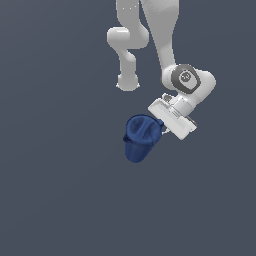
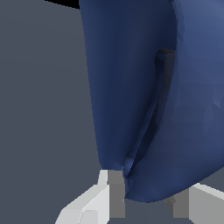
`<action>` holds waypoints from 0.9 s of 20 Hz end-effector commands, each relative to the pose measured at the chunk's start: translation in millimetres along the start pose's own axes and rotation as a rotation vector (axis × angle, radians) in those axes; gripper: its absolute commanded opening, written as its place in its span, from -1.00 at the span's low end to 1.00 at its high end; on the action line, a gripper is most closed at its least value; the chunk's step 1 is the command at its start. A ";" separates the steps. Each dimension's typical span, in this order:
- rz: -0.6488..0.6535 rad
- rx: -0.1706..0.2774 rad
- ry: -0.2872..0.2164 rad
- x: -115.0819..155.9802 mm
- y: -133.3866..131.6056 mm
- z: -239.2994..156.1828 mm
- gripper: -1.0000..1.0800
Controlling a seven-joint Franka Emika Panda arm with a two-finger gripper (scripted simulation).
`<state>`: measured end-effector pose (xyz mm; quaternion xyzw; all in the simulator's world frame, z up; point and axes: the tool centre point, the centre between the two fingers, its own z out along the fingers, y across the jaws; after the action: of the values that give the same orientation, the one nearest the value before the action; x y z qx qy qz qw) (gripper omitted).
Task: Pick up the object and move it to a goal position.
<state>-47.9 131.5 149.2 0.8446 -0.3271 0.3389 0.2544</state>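
Observation:
The object, a dark blue tapered cup with a side handle (image 1: 139, 137), hangs tilted just off the exterior view's left side of my white hand. In the wrist view the cup (image 2: 131, 87) fills most of the picture, with its handle running along its side. My gripper (image 1: 160, 125) reaches it from the exterior view's right. Its jaws are closed on the cup's rim. One light finger (image 2: 111, 192) touches the cup; the other finger (image 2: 186, 205) sits against its far side. The fingertips are hidden in the exterior view.
Plain dark grey ground (image 1: 60, 190) lies all around. The white arm's links and base (image 1: 127, 55) stand behind the cup in the exterior view.

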 end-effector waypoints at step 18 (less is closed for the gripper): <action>0.327 0.000 0.002 -71.3 29.1 -77.3 -1.00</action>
<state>-137.6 188.2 151.6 0.8605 -0.2822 0.3254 0.2722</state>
